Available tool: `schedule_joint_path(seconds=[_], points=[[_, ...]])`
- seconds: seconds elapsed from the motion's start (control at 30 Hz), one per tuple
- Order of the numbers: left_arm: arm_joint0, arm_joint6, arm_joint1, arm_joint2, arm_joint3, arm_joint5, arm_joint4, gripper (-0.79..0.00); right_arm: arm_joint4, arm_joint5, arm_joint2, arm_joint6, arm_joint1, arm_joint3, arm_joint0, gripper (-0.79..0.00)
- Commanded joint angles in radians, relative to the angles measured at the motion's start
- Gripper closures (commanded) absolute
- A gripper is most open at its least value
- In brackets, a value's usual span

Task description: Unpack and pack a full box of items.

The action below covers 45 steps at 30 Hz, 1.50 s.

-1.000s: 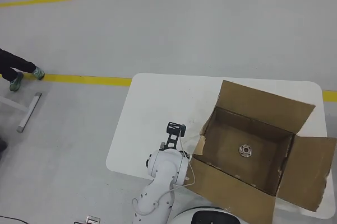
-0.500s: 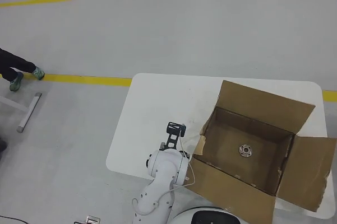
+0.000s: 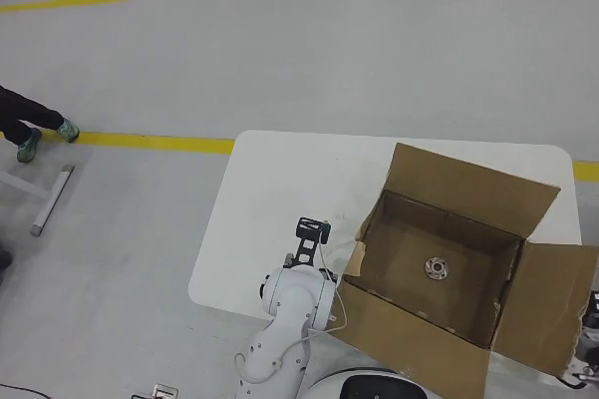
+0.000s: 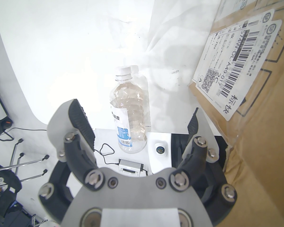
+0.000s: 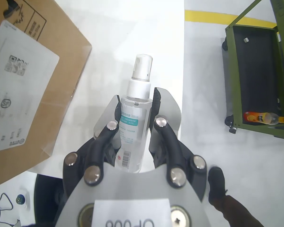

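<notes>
Cardboard box [image 3: 473,185] stands open on the white table [image 3: 279,199]; right gripper [image 5: 136,109] is clenched on a spray bottle [image 5: 140,81] beside the box, and left gripper [image 4: 136,116] is released, near a water bottle [image 4: 127,100].

— What's on the floor?
— A yellow line [image 3: 149,142] runs along the white tabletop's [image 3: 279,209] far edge, and a metal stand [image 3: 45,199] sits to the left.
— Anything else?
— A green cart [image 5: 229,76], with an orange drink bottle [image 5: 262,117] lying inside it.

arm [image 3: 291,304]: glossy white shell, thin cable | fingers [image 4: 81,121]: silver plates, black ribbed pads | wrist plate [image 4: 142,197]: silver screws
</notes>
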Motion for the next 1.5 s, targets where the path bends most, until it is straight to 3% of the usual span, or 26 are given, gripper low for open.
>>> schedule_joint_path(seconds=[0.0, 0.3, 0.33, 0.37, 0.6, 0.67, 0.8, 0.9, 1.2, 1.47], points=[[0.000, 0.000, 0.000, 0.000, 0.000, 0.000, 0.000, -0.785, -0.006, 0.000, -0.006, 0.012, 0.000, 0.013, 0.007, 0.000], [0.000, 0.000, 0.000, 0.000, 0.000, 0.000, 0.000, -0.785, -0.048, -0.016, -0.040, 0.040, 0.001, 0.041, 0.039, 0.000], [0.000, 0.000, 0.000, 0.000, 0.000, 0.000, 0.000, -0.785, -0.050, -0.016, -0.043, 0.040, 0.001, 0.043, 0.041, -0.065], [0.000, 0.000, 0.000, 0.000, 0.000, 0.000, 0.000, -0.785, -0.052, -0.016, -0.046, 0.040, 0.001, 0.045, 0.043, -0.259], [0.000, 0.000, 0.000, 0.000, 0.000, 0.000, 0.000, -0.785, -0.055, -0.024, -0.058, 0.032, -0.001, 0.062, 0.053, -0.409], [0.000, 0.000, 0.000, 0.000, 0.000, 0.000, 0.000, -0.785, -0.047, -0.024, -0.058, 0.028, -0.001, 0.061, 0.054, -0.511], [0.000, 0.000, 0.000, 0.000, 0.000, 0.000, 0.000, -0.785, 0.020, -0.029, -0.027, -0.008, -0.004, 0.034, 0.035, -0.526], [0.000, 0.000, 0.000, 0.000, 0.000, 0.000, 0.000, -0.785, 0.130, -0.034, 0.035, -0.036, -0.008, 0.003, 0.008, -0.536], [0.000, 0.000, 0.000, 0.000, 0.000, 0.000, 0.000, -0.785, 0.652, -0.172, 0.284, -0.108, -0.027, -0.147, -0.095, -0.770], [0.000, 0.000, 0.000, 0.000, 0.000, 0.000, 0.000, -0.785, 0.936, -0.325, 0.360, -0.059, -0.040, -0.235, -0.164, -0.770]])
